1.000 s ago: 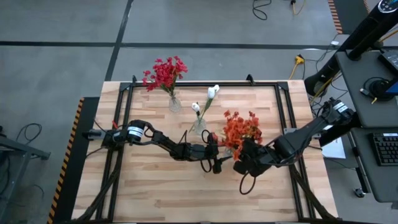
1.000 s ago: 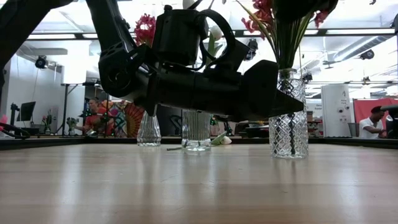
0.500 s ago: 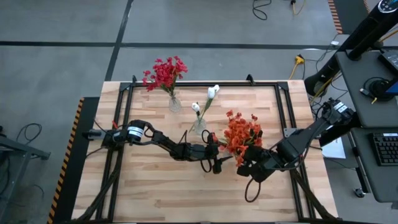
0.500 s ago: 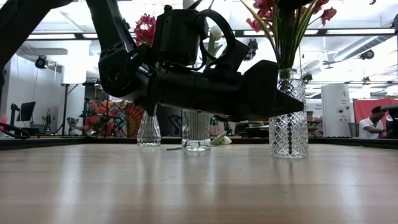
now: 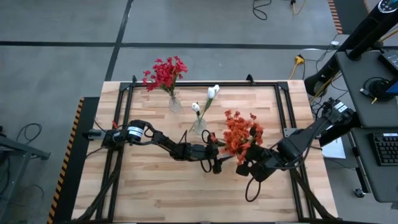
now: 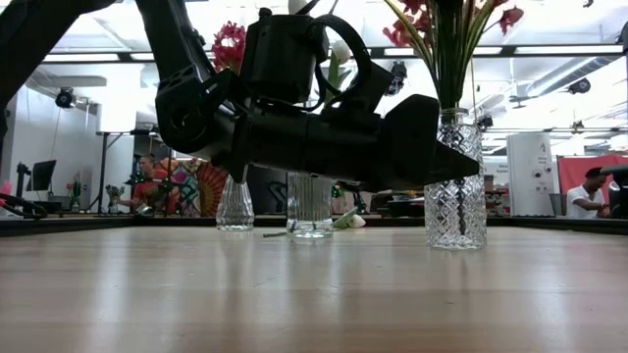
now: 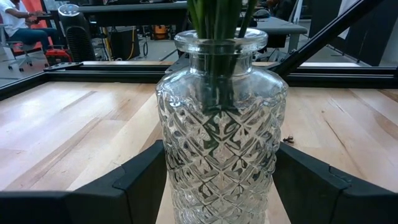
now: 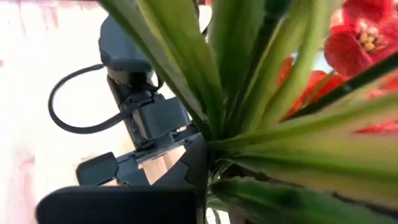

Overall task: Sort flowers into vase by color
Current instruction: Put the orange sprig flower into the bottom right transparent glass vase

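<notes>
Orange-red flowers (image 5: 241, 134) stand in a cut-glass vase (image 7: 221, 124) that stands on its base near the table's middle; it also shows in the low view (image 6: 454, 186). My left gripper (image 5: 224, 155) is part open around this vase. My right gripper (image 5: 249, 165) hovers above, just right of and nearer than the blooms, with their green stalks (image 8: 249, 93) close before its camera. Crimson-red flowers (image 5: 165, 73) stand in a small vase (image 5: 175, 104) at the far left. White buds (image 5: 212, 91) stand in another vase (image 5: 199, 126). My left gripper holds the vase's round body (image 7: 171, 162) between its two fingers (image 7: 140, 180), one on each side, below the neck. The fingers come level from the table's left. The vase stands upright on the table with the stalks in its neck.
A black frame (image 5: 205, 84) runs around the wooden table top. Bare wood (image 5: 186, 193) lies along the near edge. People and desks show in the room beyond the table in the low view.
My right gripper has gone up and a little toward the near right, leaving the top of the low view. The orange-red stalks fan out in the vase as before. The vase has stayed in place.
</notes>
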Available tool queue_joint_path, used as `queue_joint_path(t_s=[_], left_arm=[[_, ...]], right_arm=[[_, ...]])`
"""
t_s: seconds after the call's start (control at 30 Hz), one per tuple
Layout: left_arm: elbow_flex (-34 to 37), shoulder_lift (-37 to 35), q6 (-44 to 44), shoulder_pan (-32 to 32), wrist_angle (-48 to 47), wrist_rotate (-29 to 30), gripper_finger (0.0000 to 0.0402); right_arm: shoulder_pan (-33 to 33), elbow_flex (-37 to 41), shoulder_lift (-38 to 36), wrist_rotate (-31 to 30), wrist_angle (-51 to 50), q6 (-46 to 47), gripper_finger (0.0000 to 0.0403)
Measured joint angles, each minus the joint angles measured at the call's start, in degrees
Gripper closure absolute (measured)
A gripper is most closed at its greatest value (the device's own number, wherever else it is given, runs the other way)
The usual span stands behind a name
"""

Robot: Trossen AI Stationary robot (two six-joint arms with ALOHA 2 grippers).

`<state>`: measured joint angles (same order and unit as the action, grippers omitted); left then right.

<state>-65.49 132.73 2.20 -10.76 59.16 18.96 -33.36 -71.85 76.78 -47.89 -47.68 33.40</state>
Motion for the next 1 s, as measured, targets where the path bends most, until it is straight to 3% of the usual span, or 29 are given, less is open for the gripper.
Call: queue_joint_path(t_s=[0.27, 0.7, 1.0], left_arm=[[0.0, 0.0, -0.01, 0.0, 0.0, 0.0, 0.0155], [0.0, 0.0, 0.0, 0.0, 0.0, -0.02, 0.0155], [0.0, 0.0, 0.02, 0.0, 0.0, -0.02, 0.0155]], right_arm=[[0.0, -1.91, -0.13, 0.32, -1.02, 1.67, 0.038], [2.52, -2.78, -0.46, 1.22, -6.48, 15.08, 0.0384], [4.92, -2.78, -2.76, 3.53, -6.49, 16.31, 0.0385]])
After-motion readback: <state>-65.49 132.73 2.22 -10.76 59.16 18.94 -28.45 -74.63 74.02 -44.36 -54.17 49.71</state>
